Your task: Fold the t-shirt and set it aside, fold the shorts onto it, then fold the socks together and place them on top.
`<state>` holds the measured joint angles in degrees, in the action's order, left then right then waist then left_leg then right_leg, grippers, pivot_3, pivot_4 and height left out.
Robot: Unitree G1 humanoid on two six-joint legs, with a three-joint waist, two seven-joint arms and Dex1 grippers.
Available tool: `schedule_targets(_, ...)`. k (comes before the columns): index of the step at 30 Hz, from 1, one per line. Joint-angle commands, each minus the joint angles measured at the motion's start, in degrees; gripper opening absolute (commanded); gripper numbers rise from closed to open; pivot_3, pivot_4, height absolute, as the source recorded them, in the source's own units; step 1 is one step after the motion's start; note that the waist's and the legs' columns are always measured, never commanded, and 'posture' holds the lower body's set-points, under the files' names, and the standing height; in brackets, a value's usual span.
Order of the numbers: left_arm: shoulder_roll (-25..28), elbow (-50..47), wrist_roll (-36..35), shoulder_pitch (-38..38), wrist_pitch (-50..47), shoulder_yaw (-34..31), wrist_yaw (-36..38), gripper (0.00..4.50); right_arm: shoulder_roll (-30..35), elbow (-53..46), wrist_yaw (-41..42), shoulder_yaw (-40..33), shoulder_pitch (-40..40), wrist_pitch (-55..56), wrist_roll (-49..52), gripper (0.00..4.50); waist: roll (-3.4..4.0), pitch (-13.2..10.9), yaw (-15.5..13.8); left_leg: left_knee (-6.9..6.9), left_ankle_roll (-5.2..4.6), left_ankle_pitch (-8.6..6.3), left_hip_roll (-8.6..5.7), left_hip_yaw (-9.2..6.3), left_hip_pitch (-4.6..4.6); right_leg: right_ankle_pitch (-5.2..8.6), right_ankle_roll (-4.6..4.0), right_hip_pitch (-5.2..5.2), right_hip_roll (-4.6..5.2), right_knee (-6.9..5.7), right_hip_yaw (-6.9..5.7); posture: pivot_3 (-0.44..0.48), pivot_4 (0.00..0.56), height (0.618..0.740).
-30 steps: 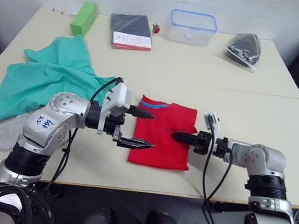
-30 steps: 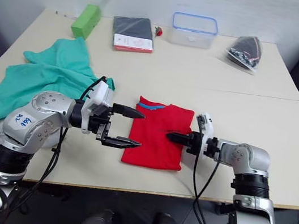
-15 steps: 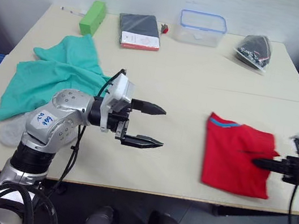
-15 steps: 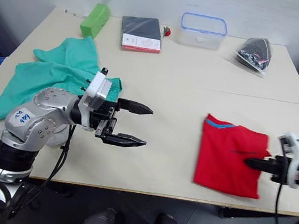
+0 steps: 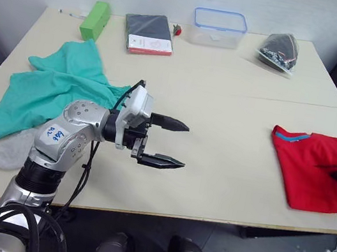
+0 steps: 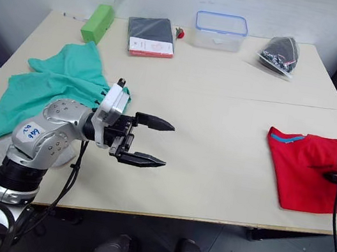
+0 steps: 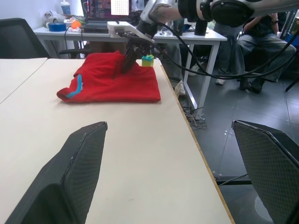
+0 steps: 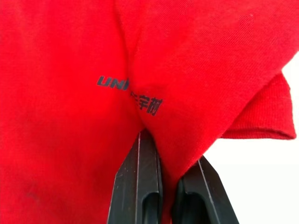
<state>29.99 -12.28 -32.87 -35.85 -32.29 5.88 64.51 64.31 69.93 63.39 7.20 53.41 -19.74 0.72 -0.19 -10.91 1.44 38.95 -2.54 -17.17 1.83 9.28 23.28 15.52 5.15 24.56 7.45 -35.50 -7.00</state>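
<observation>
- Red t-shirt (image 5: 314,167): folded, flat on the table (image 5: 235,111) near its right edge; blue-teal collar band on the side facing the far edge; a pinch of its cloth sits between the right jaws
- Right gripper (image 8: 158,186): jaws closed on a fold of the t-shirt, fabric bunched up between the two black fingers, printed lettering just beyond the tips
- Left gripper (image 5: 175,144): jaws wide apart, holding nothing, above bare tabletop; the t-shirt lies well beyond its fingertips
- Teal-green shorts (image 5: 51,90): crumpled, behind the left jaws, beside that arm
- Grey socks (image 5: 8,148): partly under the near edge of the shorts, also behind the left jaws
- Far edge of table, well apart from both jaws: green box (image 5: 95,20), dark packet (image 5: 147,34), clear lidded container (image 5: 218,28), dark bag (image 5: 277,51)
</observation>
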Motion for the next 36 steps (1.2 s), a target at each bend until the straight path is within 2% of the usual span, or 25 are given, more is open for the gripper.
schedule_targets(1, 0.01, -0.15, 0.12, -1.47, 0.82, -0.2, -0.21, 4.5, 0.24, 2.01, -0.98, -0.63, 1.41, 2.55, -2.56, 0.86, 0.01, 0.0, 0.0, 0.0, 0.0, 0.0, -0.01, -0.01, 0.0, 0.0, 0.0, 0.0, 0.0, -0.01, 0.03, 0.0, 0.15, 0.74)
schedule_targets(5, 0.23, -1.08, 0.25, -0.31, 0.82, -0.92, -1.59, 4.5, 1.02, 3.06, -3.26, -4.09, 0.45, 2.9, -1.59, 2.16, 0.05, -0.03, 0.13, 0.02, -0.01, 0.0, -0.02, -0.01, 0.0, 0.0, 0.0, -0.01, 0.01, -0.02, 0.19, 0.0, 0.15, 0.74)
schedule_targets(9, 1.24, -2.27, 0.54, 1.97, 0.81, -2.83, -4.1, 4.5, 4.75, 2.44, -8.21, -9.35, -3.45, 5.43, 0.33, 3.58, 0.08, -0.04, 0.04, 0.02, 0.01, 0.01, 0.02, -0.01, -0.02, 0.0, 0.0, -0.01, 0.02, -0.04, 0.38, 0.0, 0.15, 0.74)
schedule_targets(12, 1.93, -3.25, 0.01, 3.57, -0.15, -4.89, -6.66, 4.5, 6.81, 1.47, -13.48, -15.97, -5.19, 7.67, 4.12, 4.47, 0.23, -0.12, 0.08, 0.02, 0.0, 0.01, -0.03, -0.01, -0.01, 0.0, 0.0, -0.01, 0.01, -0.04, 0.47, 0.0, 0.15, 0.74)
schedule_targets(15, 2.29, -4.49, -0.11, 5.15, -0.58, -6.79, -9.82, 4.5, 6.69, -0.06, -17.67, -23.72, -6.38, 10.96, 9.26, 4.49, 0.27, -0.15, 0.14, 0.04, -0.01, 0.02, -0.03, 0.02, -0.05, 0.0, 0.01, -0.02, 0.02, -0.05, 0.53, 0.0, 0.15, 0.74)
schedule_targets(18, 3.06, -5.73, 0.43, 6.81, -0.57, -8.23, -12.12, 4.5, 3.99, -4.52, -17.81, -30.22, -5.31, 11.36, 14.89, 4.49, 0.27, -0.15, 0.55, 0.02, 0.02, 0.0, 0.03, 0.05, -0.09, 0.0, 0.01, -0.05, 0.0, -0.03, 0.6, 0.0, 0.15, 0.74)
schedule_targets(20, 4.26, -5.88, 1.62, 8.08, 0.32, -9.05, -13.09, 4.5, 0.15, -13.4, -13.18, -32.48, -6.24, 6.25, 20.07, 4.49, 0.26, -0.16, 0.95, -0.01, 0.08, -0.02, 0.1, 0.11, -0.18, 0.0, 0.01, -0.06, -0.02, -0.04, 0.69, 0.0, 0.15, 0.74)
schedule_targets(22, 5.74, -5.55, 2.17, 9.29, 0.65, -10.35, -13.6, 4.5, -4.56, -28.45, -8.55, -32.75, -10.67, -0.43, 26.18, 4.49, 0.26, -0.16, 1.18, 0.0, 0.14, 0.0, 0.22, 0.13, -0.19, 0.0, 0.0, -0.06, -0.13, -0.08, 0.72, 0.0, 0.15, 0.74)
schedule_targets(25, 7.82, -4.88, 3.13, 11.39, 1.44, -13.22, -15.34, 4.5, -12.65, -57.62, -9.24, -30.54, -18.54, -13.17, 38.6, 4.49, 0.28, -0.17, 0.5, -0.01, 0.23, 0.03, 0.36, 0.07, -0.2, 0.03, -0.06, -0.01, -0.21, -0.22, 0.7, 0.0, 0.15, 0.74)
schedule_targets(28, 8.97, -6.68, 4.57, 15.6, 2.64, -17.21, -18.68, 4.5, -18.53, -79.27, -10.17, -24.09, -22.53, -20.97, 47.0, 4.49, 0.32, -0.18, 0.02, -0.05, 0.28, 0.06, 0.37, 0.01, -0.13, 0.1, -0.18, 0.11, -0.19, -0.33, 0.66, 0.0, 0.15, 0.74)
schedule_targets(30, 10.81, -9.08, 7.43, 20.13, 4.07, -18.35, -19.66, 4.5, -19.87, -88.07, -9.55, -19.26, -24.66, -20.9, 46.57, 4.49, 0.32, -0.18, -0.1, -0.07, 0.27, 0.05, 0.36, -0.02, -0.09, 0.1, -0.18, 0.15, -0.13, -0.32, 0.63, 0.0, 0.15, 0.74)
schedule_targets(36, 17.27, -7.82, 19.27, 29.44, 11.09, -19.34, -22.92, 4.5, -21.55, -96.53, -9.08, -10.27, -29.08, -14.17, 38.85, 4.49, 0.04, -0.09, -1.6, -0.02, 0.24, -0.52, 0.02, -0.14, -0.04, 0.0, -0.03, 0.01, 0.24, 0.01, 0.48, 0.0, 0.15, 0.74)
